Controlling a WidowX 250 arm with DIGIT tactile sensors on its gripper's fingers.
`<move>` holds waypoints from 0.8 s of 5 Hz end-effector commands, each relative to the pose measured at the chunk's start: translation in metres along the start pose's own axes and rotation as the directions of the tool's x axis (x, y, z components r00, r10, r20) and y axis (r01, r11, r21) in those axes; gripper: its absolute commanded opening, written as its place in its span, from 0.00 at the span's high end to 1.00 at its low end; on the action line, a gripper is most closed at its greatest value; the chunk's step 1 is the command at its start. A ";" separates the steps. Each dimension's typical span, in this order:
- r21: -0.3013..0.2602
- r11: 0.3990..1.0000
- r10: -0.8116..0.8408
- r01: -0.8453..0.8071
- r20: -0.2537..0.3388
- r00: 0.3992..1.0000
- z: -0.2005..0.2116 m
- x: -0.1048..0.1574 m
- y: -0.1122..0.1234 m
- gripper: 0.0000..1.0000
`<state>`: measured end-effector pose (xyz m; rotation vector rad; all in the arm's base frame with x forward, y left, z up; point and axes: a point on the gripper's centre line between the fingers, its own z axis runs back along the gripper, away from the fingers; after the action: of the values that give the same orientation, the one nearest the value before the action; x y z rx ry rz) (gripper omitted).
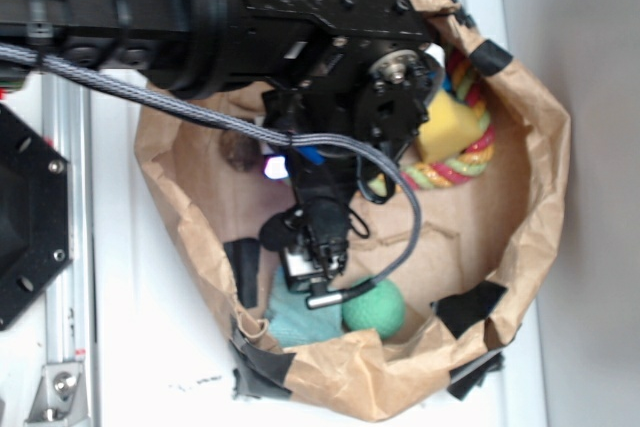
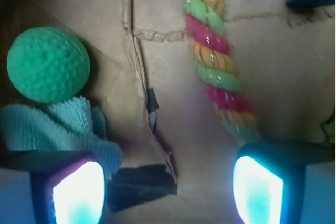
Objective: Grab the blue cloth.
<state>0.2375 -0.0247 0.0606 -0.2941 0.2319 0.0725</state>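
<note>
Hand point(image 2: 168, 192) fingers stood apart, nothing between them. Blue cloth point(image 2: 50, 127) lay at 9 o'clock beside the left finger point(image 2: 76, 192), touching green ball point(image 2: 47, 64).

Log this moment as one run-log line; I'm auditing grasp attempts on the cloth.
phase: approach | tool: open, empty | blue cloth: ungrasped, by one finger, touching green ball | rope toy: near right finger

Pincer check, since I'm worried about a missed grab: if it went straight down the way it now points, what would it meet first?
Probably bare cardboard floor between the open fingers. Only the left finger overlaps the blue cloth's edge; the green ball and rope toy lie off-line. Depth is unclear.
</note>
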 end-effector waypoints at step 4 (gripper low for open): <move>-0.039 0.973 -0.231 0.229 -0.066 0.971 -0.060 -0.006 -0.071 0.00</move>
<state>0.2345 -0.1011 0.0264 -0.3480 0.2805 -0.1178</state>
